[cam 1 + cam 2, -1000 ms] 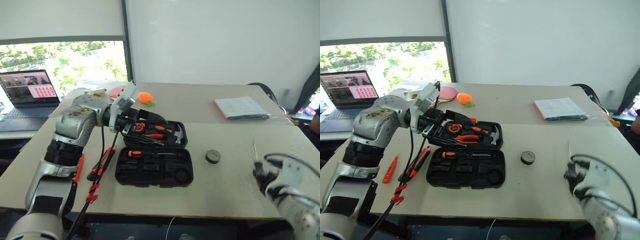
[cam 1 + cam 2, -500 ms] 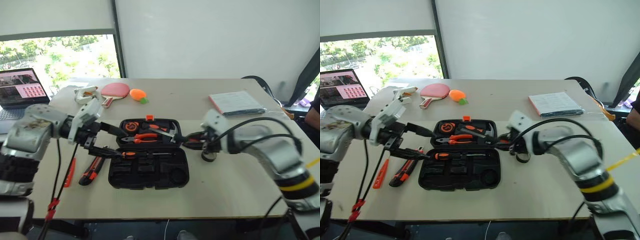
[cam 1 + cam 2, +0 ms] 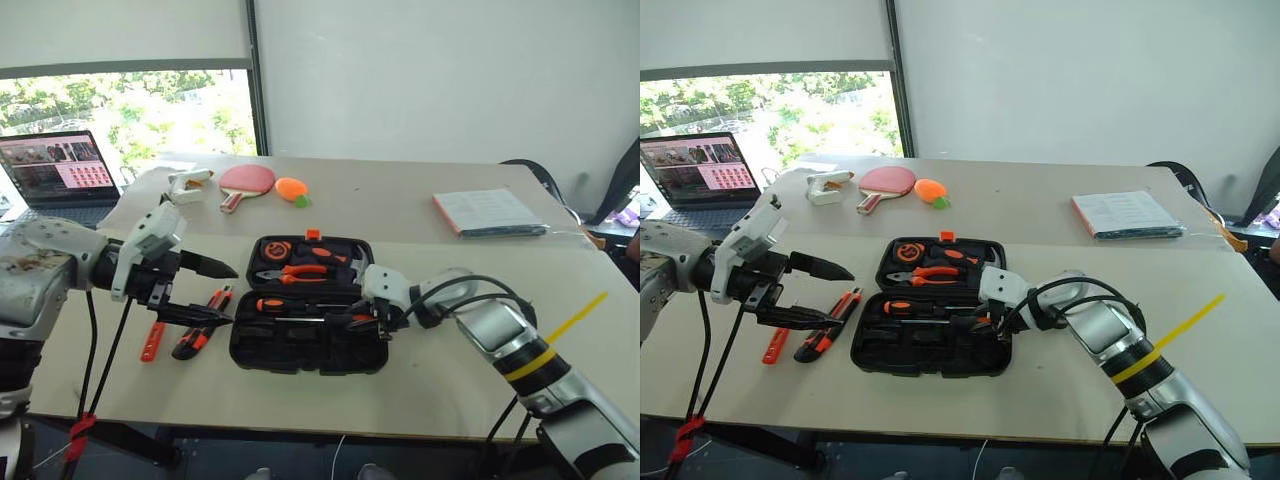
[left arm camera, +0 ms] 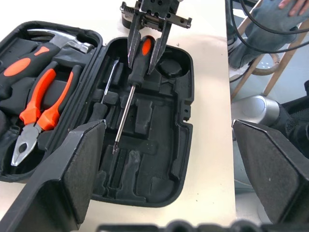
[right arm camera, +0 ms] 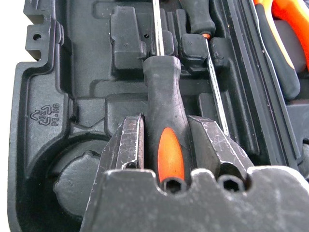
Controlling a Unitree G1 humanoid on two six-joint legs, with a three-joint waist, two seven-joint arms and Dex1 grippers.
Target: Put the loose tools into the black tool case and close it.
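Between the right pincer's (image 4: 147,46) fingers sits a screwdriver (image 5: 166,121).

Black tool case (image 3: 308,345) open flat on bench (image 3: 420,390). Right gripper (image 3: 352,322) low over front half, gripping a screwdriver (image 3: 300,305). Left gripper (image 3: 218,295) spread wide beside case, above utility knife (image 3: 200,325) and small orange tool (image 3: 152,341).

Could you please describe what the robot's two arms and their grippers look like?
Both arms are silver-grey metal with black joints and loose black cables. The right arm wears a yellow band; red ties bind the left arm's cable. Left gripper and right gripper have black fingers on white mounts.
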